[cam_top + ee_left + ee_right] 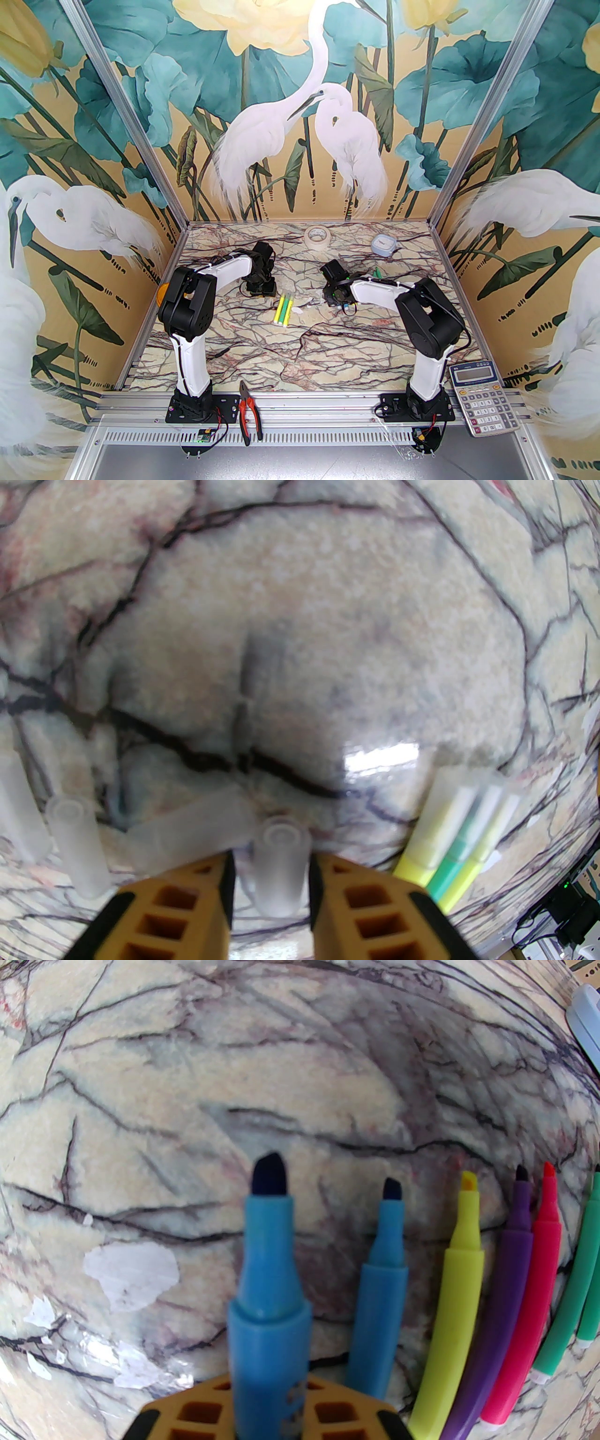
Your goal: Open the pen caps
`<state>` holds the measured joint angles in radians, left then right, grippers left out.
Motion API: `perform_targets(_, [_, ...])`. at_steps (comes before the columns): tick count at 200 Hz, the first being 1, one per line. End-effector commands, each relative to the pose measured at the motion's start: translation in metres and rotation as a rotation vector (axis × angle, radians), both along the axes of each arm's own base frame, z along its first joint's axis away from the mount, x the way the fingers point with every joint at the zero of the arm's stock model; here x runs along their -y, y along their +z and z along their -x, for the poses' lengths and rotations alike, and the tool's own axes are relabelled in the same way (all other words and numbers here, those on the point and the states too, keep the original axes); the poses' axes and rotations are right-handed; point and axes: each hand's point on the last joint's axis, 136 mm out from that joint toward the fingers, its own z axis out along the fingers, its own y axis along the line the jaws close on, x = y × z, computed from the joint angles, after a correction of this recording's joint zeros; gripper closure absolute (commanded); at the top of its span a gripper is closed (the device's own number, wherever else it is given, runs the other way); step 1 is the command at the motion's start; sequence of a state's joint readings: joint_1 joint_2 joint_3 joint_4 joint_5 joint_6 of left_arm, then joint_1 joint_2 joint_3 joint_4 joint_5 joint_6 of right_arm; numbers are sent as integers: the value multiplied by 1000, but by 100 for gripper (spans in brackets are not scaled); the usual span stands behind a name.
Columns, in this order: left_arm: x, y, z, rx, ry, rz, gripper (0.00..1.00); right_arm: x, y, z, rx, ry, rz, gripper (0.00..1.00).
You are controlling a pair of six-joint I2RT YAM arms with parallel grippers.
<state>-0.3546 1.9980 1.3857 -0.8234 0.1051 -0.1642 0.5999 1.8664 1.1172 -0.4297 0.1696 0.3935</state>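
Observation:
In the left wrist view my left gripper (272, 869) hangs low over the marble table, open. A pale translucent pen cap (280, 864) sits between its fingers, against the right pad with a slit of table on the left. More loose caps (75, 845) lie to the left. Three capped markers (450, 855), two yellow and one green, lie to the right, also in the top view as markers (283, 309). My right gripper (269, 1410) is shut on an uncapped blue marker (269, 1288). Beside it lie a bare blue marker (379, 1288) and yellow, purple, pink and green ones (459, 1288).
A tape roll (318, 234) and a small pale container (383, 244) stand at the back of the table. Red-handled pliers (247, 412) and a calculator (483, 398) rest on the front rail. Both grippers (261, 288) (333, 295) work mid-table.

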Motion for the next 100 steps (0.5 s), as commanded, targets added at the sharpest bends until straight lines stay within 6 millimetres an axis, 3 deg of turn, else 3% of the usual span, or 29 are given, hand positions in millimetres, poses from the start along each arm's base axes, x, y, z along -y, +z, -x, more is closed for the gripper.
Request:
perform_targets(1, [-2, 4, -2, 11, -5, -22, 63, 4, 10, -6, 25, -23, 29, 81])
perform_targets(44, [10, 24, -7, 67, -14, 55, 54, 5, 23, -9, 51, -15, 33, 74])
perform_targets(100, [12, 36, -2, 84, -21, 84, 54, 5, 29, -9, 59, -11, 32, 72])
